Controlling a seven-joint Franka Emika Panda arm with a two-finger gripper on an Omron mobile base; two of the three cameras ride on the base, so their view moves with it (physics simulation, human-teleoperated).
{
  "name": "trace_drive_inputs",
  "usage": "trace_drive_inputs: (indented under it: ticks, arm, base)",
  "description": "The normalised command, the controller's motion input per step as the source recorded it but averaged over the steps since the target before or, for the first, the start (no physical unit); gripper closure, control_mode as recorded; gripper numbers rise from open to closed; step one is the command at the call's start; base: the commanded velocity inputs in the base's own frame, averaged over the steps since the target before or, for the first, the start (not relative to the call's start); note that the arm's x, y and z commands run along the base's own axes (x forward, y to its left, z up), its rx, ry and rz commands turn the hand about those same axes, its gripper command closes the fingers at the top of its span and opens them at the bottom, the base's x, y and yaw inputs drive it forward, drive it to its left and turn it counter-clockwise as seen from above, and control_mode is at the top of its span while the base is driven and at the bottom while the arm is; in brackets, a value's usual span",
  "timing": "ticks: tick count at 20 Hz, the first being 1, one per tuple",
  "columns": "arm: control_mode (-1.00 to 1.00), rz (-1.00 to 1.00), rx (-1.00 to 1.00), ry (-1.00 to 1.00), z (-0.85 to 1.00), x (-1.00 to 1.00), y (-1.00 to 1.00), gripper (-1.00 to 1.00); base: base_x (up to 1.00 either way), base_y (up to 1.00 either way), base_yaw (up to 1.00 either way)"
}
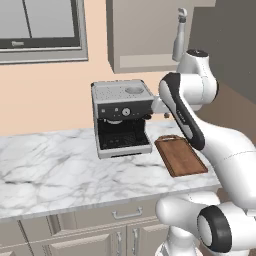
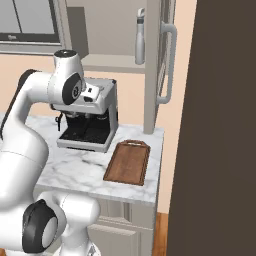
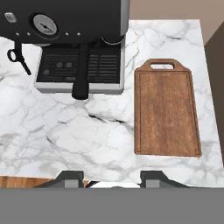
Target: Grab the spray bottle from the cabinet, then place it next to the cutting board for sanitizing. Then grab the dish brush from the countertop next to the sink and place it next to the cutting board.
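Nearest in the hand view, the fingers [image 3: 111, 176] poke up at the bottom edge, two dark tips standing apart with bare marble between them. They are partly open and hold nothing. They hover above the front edge of the bench [image 3: 65, 131], white marble with grey veins.

Beyond them lies the cutting board [image 3: 166, 111], reddish-brown, flat on the bench near its right end, with its handle cut-out towards the back wall. From the left base view the cutting board [image 1: 180, 155] sits just to the right of the coffee machine [image 1: 122, 117], close but apart from it. The coffee machine stands towards the back of the bench, silver body, dark drip tray in front.

Higher and farther back, the cabinet [image 2: 117, 62] stands with its door [image 2: 162, 65] swung open. The spray bottle [image 2: 140, 37] is upright on the cabinet's shelf bottom, near the shelf's right end, pale body, grey trigger head. It stands well above the cutting board, and well apart from the fingers.
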Motion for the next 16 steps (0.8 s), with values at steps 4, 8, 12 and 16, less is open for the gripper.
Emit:
trace_drive_inputs:
  ticks: [4, 8, 12, 16]
  arm:
    - [-1.00, 0.00, 0.00, 0.00, 0.00, -0.23, 0.00, -1.00]
    - [-1.00, 0.00, -0.01, -0.14, 0.00, -0.65, 0.00, -1.00]
    - [-1.00, 0.00, -0.02, -0.30, 0.35, -0.61, 0.00, -1.00]
    - [-1.00, 0.00, -0.01, -0.29, 0.61, -0.44, 0.00, -1.00]
  base:
    - [0.00, 0.00, 0.00]
    - [0.00, 0.00, 0.00]
    - [0.00, 0.00, 0.00]
    - [0.00, 0.00, 0.00]
